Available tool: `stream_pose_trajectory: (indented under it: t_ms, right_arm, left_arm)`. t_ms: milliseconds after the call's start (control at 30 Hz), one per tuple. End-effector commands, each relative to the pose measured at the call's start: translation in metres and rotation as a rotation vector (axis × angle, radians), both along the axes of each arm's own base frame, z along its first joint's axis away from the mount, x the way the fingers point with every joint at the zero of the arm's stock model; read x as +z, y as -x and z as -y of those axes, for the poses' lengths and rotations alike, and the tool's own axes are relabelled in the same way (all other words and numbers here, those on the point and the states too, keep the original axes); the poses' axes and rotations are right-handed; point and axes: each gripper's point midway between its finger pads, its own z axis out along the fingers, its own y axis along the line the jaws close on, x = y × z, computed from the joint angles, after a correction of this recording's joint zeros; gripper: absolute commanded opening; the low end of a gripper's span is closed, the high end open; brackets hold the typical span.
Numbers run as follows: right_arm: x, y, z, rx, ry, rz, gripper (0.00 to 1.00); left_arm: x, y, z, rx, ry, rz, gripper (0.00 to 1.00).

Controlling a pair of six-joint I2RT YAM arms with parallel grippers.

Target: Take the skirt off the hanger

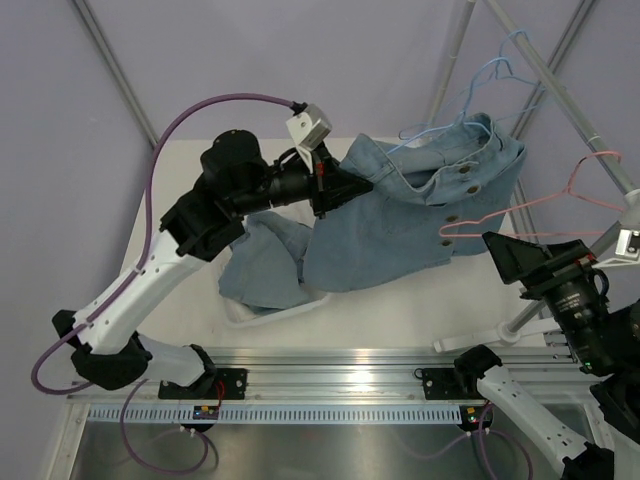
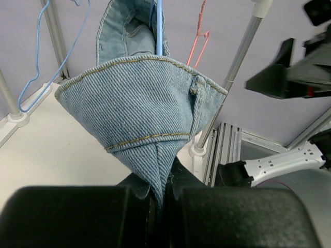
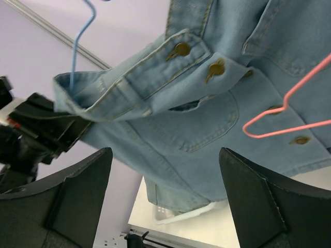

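1. Top external view: the left gripper point(image 1: 345, 187) is clamped tight on the left end of the waistband. The skirt point(image 1: 420, 215) is pulled taut between that grip and the blue hanger point(image 1: 478, 95) on the far-right rack, with its hem drooping toward the table.
2. The right gripper point(image 1: 512, 262) hovers just near and right of the skirt, jaws spread wide and holding nothing.
3. Risk: the hanger wire sits inside the waistband, so a sideways pull could drag the hanger off the rack along with the skirt instead of freeing it.
4. Risk: only a narrow fold of denim is pinched, so a hard tug against the hanger could make it slip out.
5. Risk: the pink hanger point(image 1: 585, 195) hangs across the skirt's right side and could snag the buttons or get carried along.
6. Only the left wrist view shows the grip up close, with the fold wedged between the closed fingers and the blue wire running down into the waistband opening.
7. The right wrist view shows the buttoned placket from below, the pink wire crossing in front of it, and the open gap between its own fingers.
8. The overhead view shows a second denim garment point(image 1: 262, 262) lying in a white basket point(image 1: 290, 312) on the table, near and left of the skirt.
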Motion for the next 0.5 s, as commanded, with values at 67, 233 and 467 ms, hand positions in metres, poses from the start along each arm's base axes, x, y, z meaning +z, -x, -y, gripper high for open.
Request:
stream_pose_trajectory:
  t_ms: [67, 233, 467]
  right_arm:
    - [0.022, -0.014, -0.012, 0.02, 0.005, 0.07, 0.92]
    - [0.027, -0.025, -0.022, 0.046, 0.058, 0.048, 0.92]
    - [0.036, -0.048, -0.067, 0.205, 0.082, 0.021, 0.91]
  left_arm:
    - [0.055, 0.025, -0.035, 0.012, 0.14, 0.151, 0.0]
    - [0.043, 0.04, -0.059, 0.05, 0.148, 0.099, 0.0]
    - [-0.011, 0.037, -0.078, 0.158, 0.018, -0.11, 0.0]
